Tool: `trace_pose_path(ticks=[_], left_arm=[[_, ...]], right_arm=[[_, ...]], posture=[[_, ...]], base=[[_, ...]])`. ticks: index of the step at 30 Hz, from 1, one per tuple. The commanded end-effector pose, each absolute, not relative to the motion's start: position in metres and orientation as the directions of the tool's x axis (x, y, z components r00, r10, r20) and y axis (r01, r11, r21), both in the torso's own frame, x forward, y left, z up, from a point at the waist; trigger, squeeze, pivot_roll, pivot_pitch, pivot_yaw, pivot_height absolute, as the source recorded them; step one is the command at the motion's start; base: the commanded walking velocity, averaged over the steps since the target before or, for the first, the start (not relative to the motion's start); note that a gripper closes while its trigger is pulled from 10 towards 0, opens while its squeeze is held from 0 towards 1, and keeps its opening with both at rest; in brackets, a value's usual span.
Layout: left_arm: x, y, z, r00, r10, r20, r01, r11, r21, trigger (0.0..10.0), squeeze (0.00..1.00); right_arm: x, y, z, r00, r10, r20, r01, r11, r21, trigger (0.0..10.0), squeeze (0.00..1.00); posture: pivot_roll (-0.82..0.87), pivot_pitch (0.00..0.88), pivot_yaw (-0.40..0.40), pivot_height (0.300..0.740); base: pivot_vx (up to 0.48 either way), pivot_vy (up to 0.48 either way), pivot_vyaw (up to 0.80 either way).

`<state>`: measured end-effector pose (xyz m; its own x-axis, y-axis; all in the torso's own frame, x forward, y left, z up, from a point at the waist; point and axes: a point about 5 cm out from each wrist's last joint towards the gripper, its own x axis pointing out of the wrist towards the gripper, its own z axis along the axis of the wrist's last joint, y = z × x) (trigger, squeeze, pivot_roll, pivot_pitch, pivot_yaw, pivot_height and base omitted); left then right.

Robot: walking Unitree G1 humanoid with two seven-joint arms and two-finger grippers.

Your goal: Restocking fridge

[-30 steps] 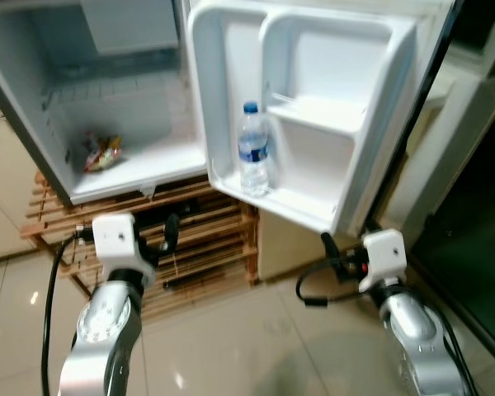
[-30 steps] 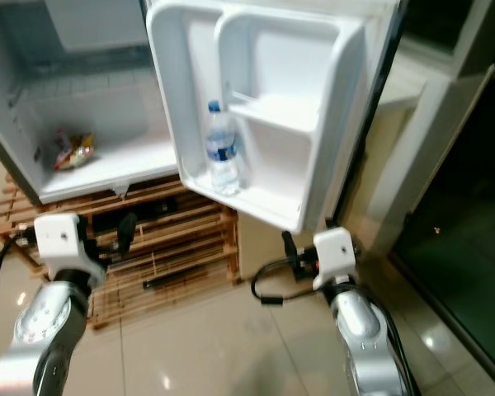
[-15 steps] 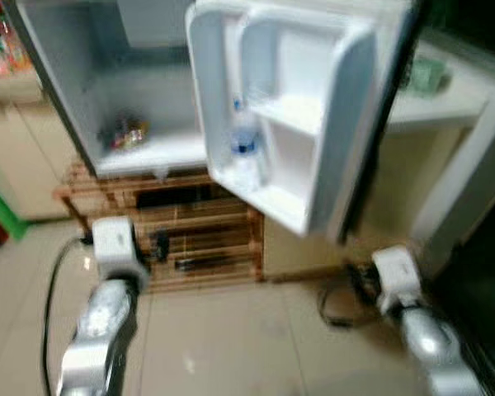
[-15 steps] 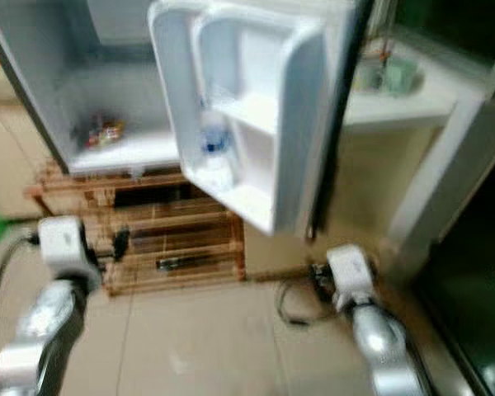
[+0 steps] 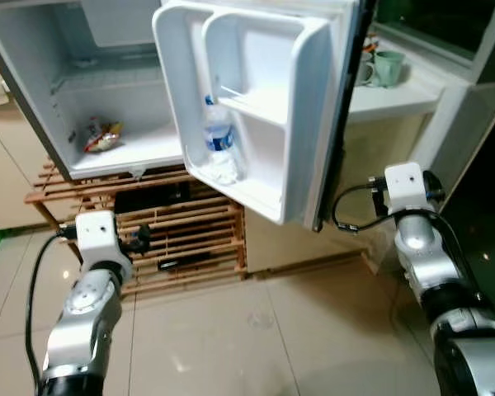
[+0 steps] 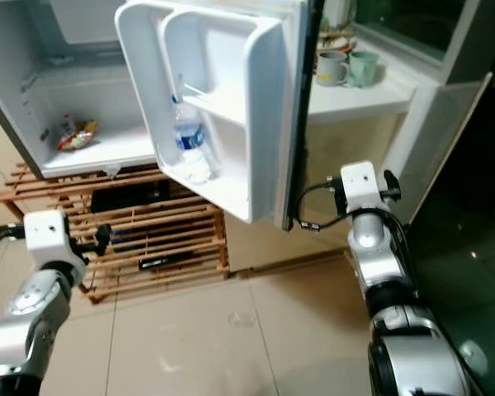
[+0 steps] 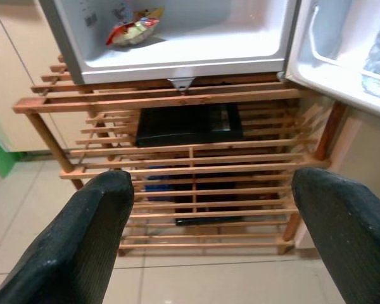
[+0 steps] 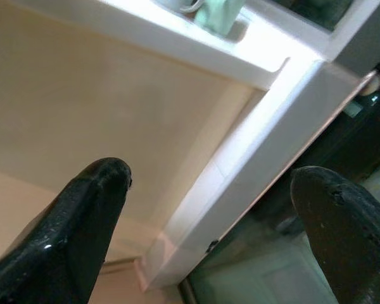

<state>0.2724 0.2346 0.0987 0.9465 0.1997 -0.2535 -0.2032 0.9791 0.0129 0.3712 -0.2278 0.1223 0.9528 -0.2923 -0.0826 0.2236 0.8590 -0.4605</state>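
A small white fridge (image 5: 33,74) stands open in the upper left of the head views, resting on a slatted wooden rack (image 5: 190,239). Its door (image 5: 256,107) swings out toward the centre of the frame, inner side showing, and a clear water bottle (image 5: 219,142) with a blue label stands upright in the lower door shelf. On the floor of the fridge cavity, at the left, lies a colourful snack packet (image 5: 103,136). A flat black box (image 7: 189,125) sits on the rack's upper tier, under the fridge.

The left tool (image 7: 212,237) hangs low in the lower left of the frame, in front of the rack; its two black fingers (image 7: 92,234) are spread wide with nothing between them. The right tool (image 8: 209,231) is at the right of the frame, beside the door's outer edge, fingers (image 8: 82,221) likewise wide apart and holding nothing, facing a white tabletop (image 5: 396,97). A pale green mug (image 5: 389,66) stands on that tabletop, with a second mug (image 6: 330,68) just beside it. The floor (image 5: 256,330) is glossy beige tile.
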Motion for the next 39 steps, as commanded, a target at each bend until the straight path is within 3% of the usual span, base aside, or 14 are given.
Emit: trace_pose_path(ticks=[1,12,14,19,22,25,27,29,33,35,36,38,39], left_arm=[[0.267,0.239,0.101,0.945,0.200,-0.261,-0.196,0.980,0.040,10.0,0.00],[0.246,0.243,0.096,0.925,0.212,-0.314,-0.204,0.977,0.058,10.0,0.00],[0.242,0.245,0.083,0.886,0.227,-0.405,-0.178,0.972,0.155,10.0,0.00],[0.230,0.245,0.049,0.759,0.206,-0.617,-0.121,0.977,0.176,10.0,0.00],[0.224,0.252,0.035,0.702,0.215,-0.679,-0.169,0.976,0.134,10.0,0.00],[0.222,0.253,0.028,0.672,0.202,-0.713,-0.189,0.977,0.099,10.0,0.00],[0.222,0.252,0.029,0.669,0.196,-0.717,-0.180,0.979,0.099,10.0,0.00],[0.232,0.244,0.033,0.700,0.161,-0.696,-0.142,0.986,0.085,10.0,0.00],[0.241,0.238,0.040,0.739,0.134,-0.660,-0.114,0.991,0.074,10.0,0.00],[0.251,0.225,0.053,0.801,0.072,-0.594,-0.050,0.997,0.054,10.0,0.00],[0.256,0.217,0.061,0.838,0.036,-0.545,-0.010,0.999,0.050,10.0,0.00],[0.261,0.208,0.071,0.873,-0.007,-0.488,0.032,0.999,0.043,10.0,0.00],[0.261,0.208,0.071,0.873,-0.007,-0.488,0.032,0.999,0.043,10.0,0.00]], right_arm=[[0.377,-0.219,0.127,0.953,-0.292,-0.081,0.227,0.865,-0.447,10.0,0.00],[0.389,-0.197,0.136,0.963,-0.253,-0.094,0.206,0.914,-0.349,10.0,0.00],[0.390,-0.192,0.136,0.973,-0.208,-0.103,0.167,0.936,-0.311,10.0,0.00],[0.392,-0.166,0.145,0.999,-0.051,-0.013,0.048,0.987,-0.151,10.0,0.00],[0.382,-0.125,0.152,0.973,0.204,0.109,-0.205,0.979,-0.005,10.0,0.00],[0.350,-0.084,0.148,0.860,0.492,0.136,-0.501,0.865,0.034,10.0,0.00],[0.341,-0.075,0.147,0.823,0.551,0.141,-0.561,0.827,0.043,10.0,0.00],[0.306,-0.064,0.142,0.686,0.720,0.104,-0.727,0.678,0.105,10.0,0.00],[0.303,-0.074,0.134,0.689,0.721,0.071,-0.724,0.681,0.112,10.0,0.00],[0.314,-0.100,0.120,0.792,0.611,0.013,-0.610,0.789,0.071,10.0,0.00],[0.324,-0.119,0.112,0.872,0.489,-0.024,-0.489,0.872,0.015,10.0,0.00],[0.330,-0.142,0.107,0.941,0.332,-0.059,-0.335,0.941,-0.043,10.0,0.00],[0.330,-0.142,0.107,0.941,0.332,-0.059,-0.335,0.941,-0.043,10.0,0.00]], posture=[[-0.03,0.000,0.075,0.740],[0.00,0.000,0.056,0.740],[-0.01,0.000,0.057,0.740],[-0.03,0.000,0.057,0.740],[-0.04,0.000,0.064,0.740],[-0.06,0.000,0.070,0.740],[-0.06,0.000,0.070,0.740],[-0.07,0.000,0.070,0.740],[-0.08,0.000,0.067,0.740],[-0.08,0.000,0.064,0.740],[-0.08,0.000,0.061,0.740],[-0.08,0.000,0.058,0.740],[-0.08,0.000,0.058,0.740]], base=[[0.000,0.000,0.00],[0.000,0.000,0.00],[0.000,0.000,0.00],[0.000,0.000,0.00],[0.000,0.000,0.00],[0.000,0.000,0.00],[0.000,0.000,0.00],[0.000,0.000,0.00],[0.000,0.000,0.00],[0.000,0.000,0.00],[0.000,0.000,0.00],[0.000,0.000,0.00],[0.000,0.000,0.00]])
